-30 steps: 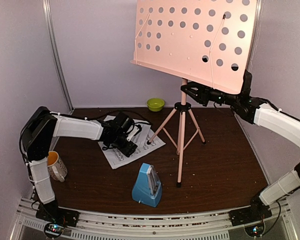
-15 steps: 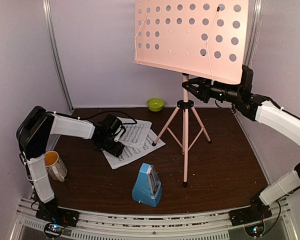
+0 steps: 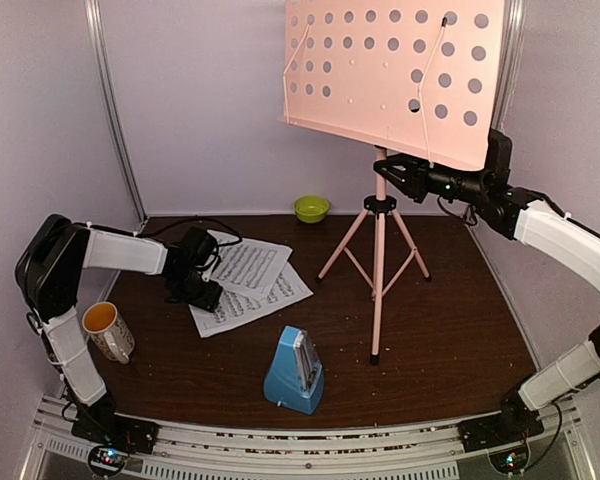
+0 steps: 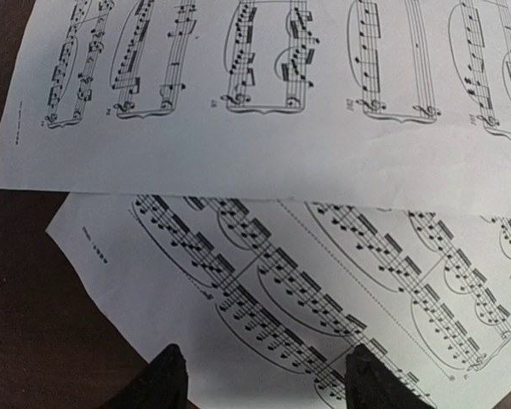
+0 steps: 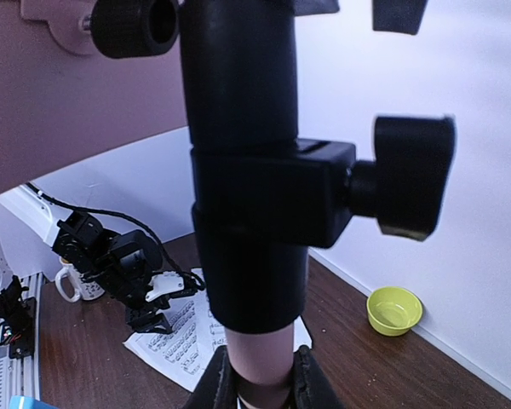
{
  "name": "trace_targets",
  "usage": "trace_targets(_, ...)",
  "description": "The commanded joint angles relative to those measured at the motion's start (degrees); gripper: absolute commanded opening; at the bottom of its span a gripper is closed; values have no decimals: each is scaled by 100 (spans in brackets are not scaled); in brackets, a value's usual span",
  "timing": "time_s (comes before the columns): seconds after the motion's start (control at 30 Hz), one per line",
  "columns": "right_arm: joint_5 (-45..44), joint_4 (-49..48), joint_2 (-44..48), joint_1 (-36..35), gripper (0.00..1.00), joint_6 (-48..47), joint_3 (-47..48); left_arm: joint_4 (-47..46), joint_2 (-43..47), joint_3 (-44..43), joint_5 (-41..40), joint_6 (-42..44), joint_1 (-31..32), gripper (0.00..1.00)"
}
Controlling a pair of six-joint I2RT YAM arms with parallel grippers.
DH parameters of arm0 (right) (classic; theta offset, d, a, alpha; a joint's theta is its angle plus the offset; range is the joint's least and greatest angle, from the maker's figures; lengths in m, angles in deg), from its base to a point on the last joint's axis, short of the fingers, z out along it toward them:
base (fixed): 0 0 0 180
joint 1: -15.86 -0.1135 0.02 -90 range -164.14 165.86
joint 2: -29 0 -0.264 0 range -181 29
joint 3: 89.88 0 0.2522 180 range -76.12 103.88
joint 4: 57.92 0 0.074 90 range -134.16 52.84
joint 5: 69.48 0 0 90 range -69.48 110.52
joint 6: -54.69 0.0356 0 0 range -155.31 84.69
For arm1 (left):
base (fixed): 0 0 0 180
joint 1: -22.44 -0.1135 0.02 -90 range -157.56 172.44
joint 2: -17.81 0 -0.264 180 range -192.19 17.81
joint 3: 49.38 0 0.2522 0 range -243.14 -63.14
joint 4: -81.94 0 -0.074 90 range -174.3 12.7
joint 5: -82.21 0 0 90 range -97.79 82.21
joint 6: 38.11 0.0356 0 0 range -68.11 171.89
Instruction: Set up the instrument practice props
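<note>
The pink tripod music stand stands right of centre, its perforated desk high at the back. My right gripper is shut on the stand's pole just under the desk; the right wrist view shows the pink pole pinched between my fingertips. Two sheet-music pages lie overlapped on the table to the left. My left gripper is open, low over the lower page's left corner, its fingertips apart. The blue metronome stands in front, untouched.
A white mug with orange inside stands at the left near my left arm. A lime-green bowl sits by the back wall, also in the right wrist view. White walls close in the back and sides.
My right gripper has carried the stand to the right, and the desk has tipped more upright. My left gripper has drawn back left, from over the pages to their left corner.
</note>
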State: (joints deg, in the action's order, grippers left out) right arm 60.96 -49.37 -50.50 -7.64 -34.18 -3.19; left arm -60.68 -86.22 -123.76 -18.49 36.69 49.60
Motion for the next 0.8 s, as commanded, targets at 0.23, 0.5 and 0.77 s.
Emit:
trace_targets(0.23, 318, -2215, 398, 193, 0, 631, 259, -510, 280, -1053, 679, 582, 443, 66)
trace_targets(0.5, 549, -2503, 63, 191, 0, 671, 266, -170, -1104, -2528, 1115, 506, 785, 66)
trace_targets(0.77, 615, -2296, -92, 190, 0, 419, 361, 302, -1805, -2752, 609, 574, 850, 67)
